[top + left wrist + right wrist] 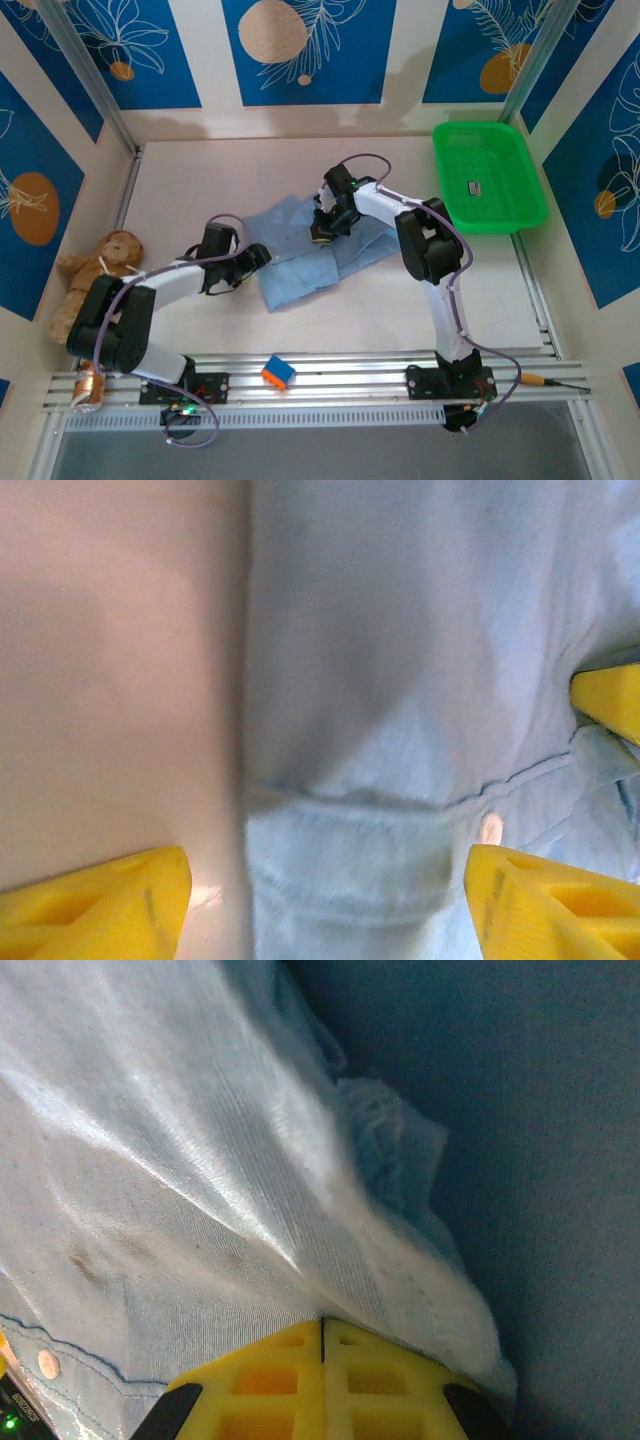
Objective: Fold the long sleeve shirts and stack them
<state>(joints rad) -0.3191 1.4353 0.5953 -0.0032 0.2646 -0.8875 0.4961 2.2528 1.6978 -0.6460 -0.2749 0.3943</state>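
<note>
One of the long sleeve shirts (295, 275), light blue, lies crumpled in the middle of the pale table (200, 180). My right gripper (325, 232) is over its upper middle. In the right wrist view the yellow jaws (322, 1325) are pressed together, shut on a pinch of the shirt (150, 1160), and the cloth pulls taut from the tips. My left gripper (262, 256) sits low at the shirt's left edge. Its yellow fingers (110, 905) stand wide apart. Between them lie a buttoned hem of the shirt (400, 680) and bare table, with nothing gripped.
A green plastic basket (490, 175) stands at the back right. A brown teddy bear (95, 275) lies at the left edge. An orange and blue block (278, 372) rests on the metal rails along the near edge, between the arm bases.
</note>
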